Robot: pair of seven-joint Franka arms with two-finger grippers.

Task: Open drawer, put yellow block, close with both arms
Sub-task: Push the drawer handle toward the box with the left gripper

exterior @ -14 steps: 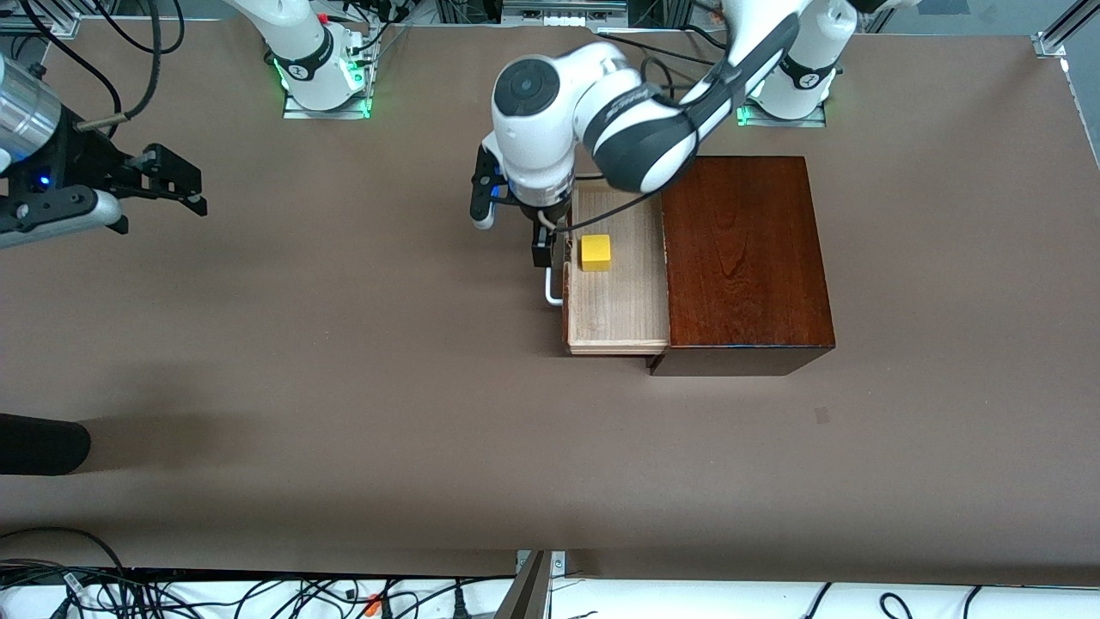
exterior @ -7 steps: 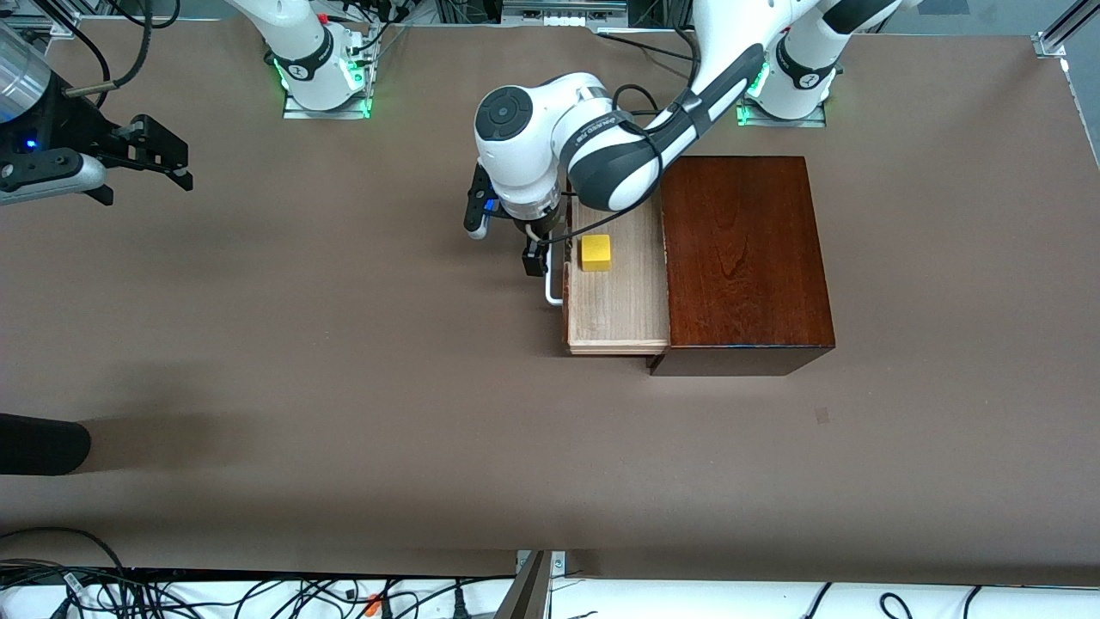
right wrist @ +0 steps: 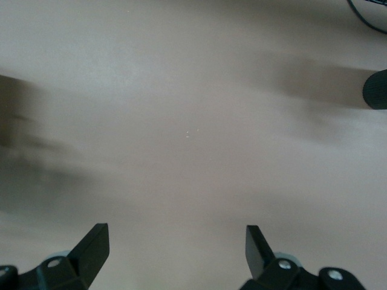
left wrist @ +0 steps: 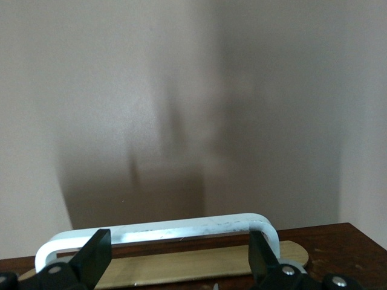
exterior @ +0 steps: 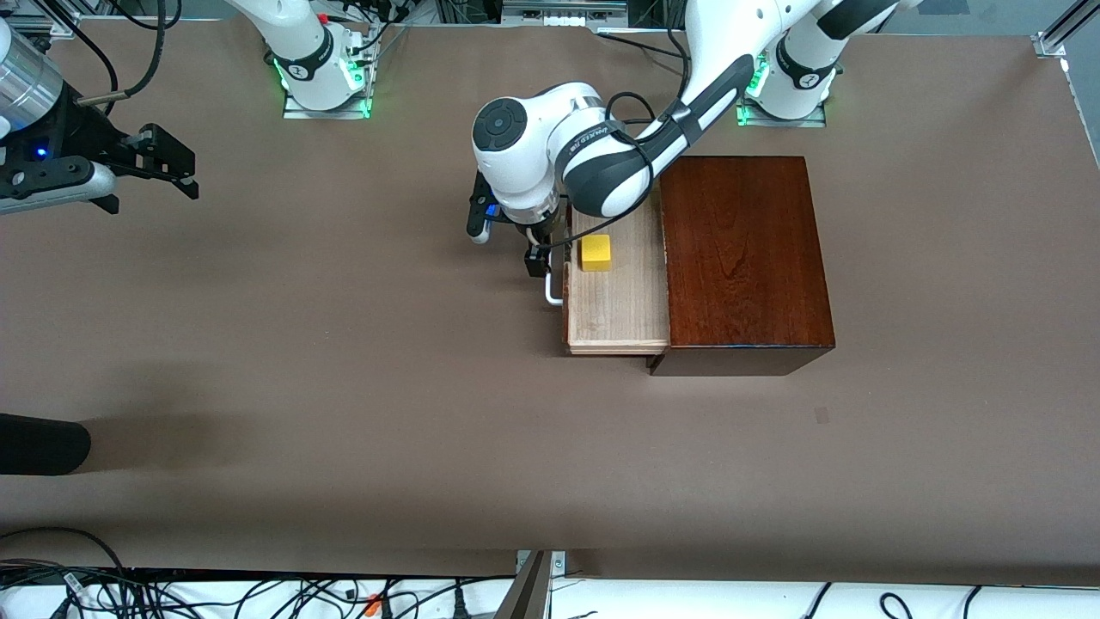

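Note:
The drawer (exterior: 619,301) is pulled out of the dark-wood box (exterior: 743,258) toward the right arm's end of the table. The yellow block (exterior: 595,252) lies in its pale tray, at the end nearer the robots' bases. My left gripper (exterior: 539,258) is open at the drawer's front, by the white handle (exterior: 553,292). In the left wrist view the handle's bar (left wrist: 157,231) runs between the two fingers of the left gripper (left wrist: 178,258), which grips nothing. My right gripper (exterior: 169,165) is open and empty, held above the table at the right arm's end; it also shows in the right wrist view (right wrist: 175,248).
A black rounded object (exterior: 43,443) lies at the table's edge on the right arm's end, and it also shows in the right wrist view (right wrist: 376,89). Cables run along the edge nearest the front camera. A small dark mark (exterior: 822,415) is on the table.
The left arm has reached a little farther out from its base and its gripper has come down closer to the handle. The right gripper has shifted slightly. Drawer and block have not moved.

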